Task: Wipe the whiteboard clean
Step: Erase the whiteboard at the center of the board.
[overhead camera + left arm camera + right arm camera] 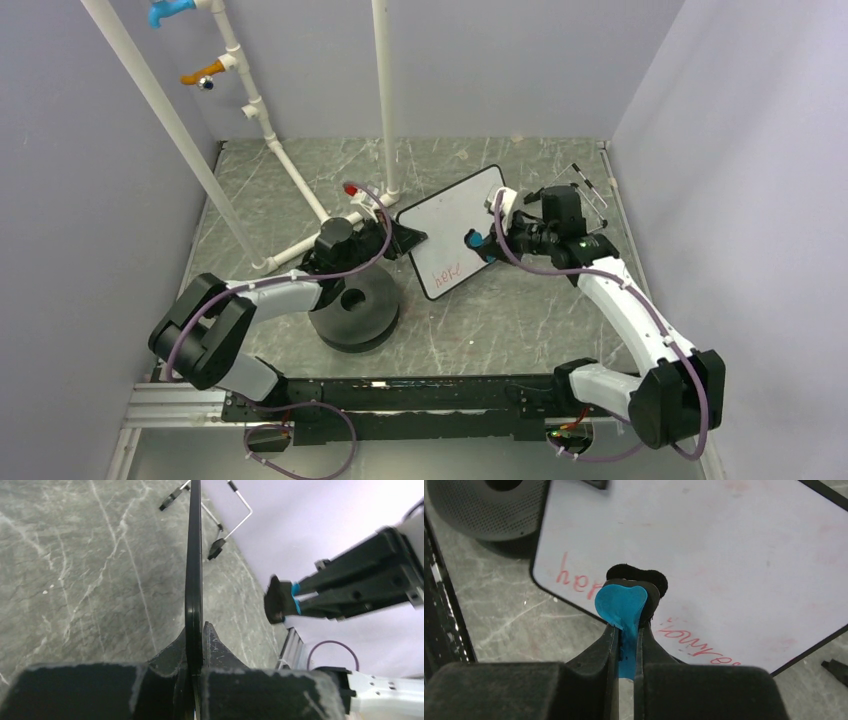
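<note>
The whiteboard (455, 235) is a white board with a thin black edge, held tilted above the table. Red handwriting (447, 268) shows near its lower corner. My left gripper (405, 237) is shut on the board's left edge; the left wrist view shows that edge (193, 580) end-on between the jaws. My right gripper (488, 238) is shut on the blue-and-black eraser (626, 602), which sits over the board's middle (724, 555). Red writing (574, 577) shows on both sides of it. I cannot tell whether the eraser touches the board.
A black disc (355, 310) stands on the table under the left arm. White pipes (290, 170) rise at the back left. A thin wire stand (592, 190) lies at the back right by the wall. A rail (300, 400) runs along the near edge.
</note>
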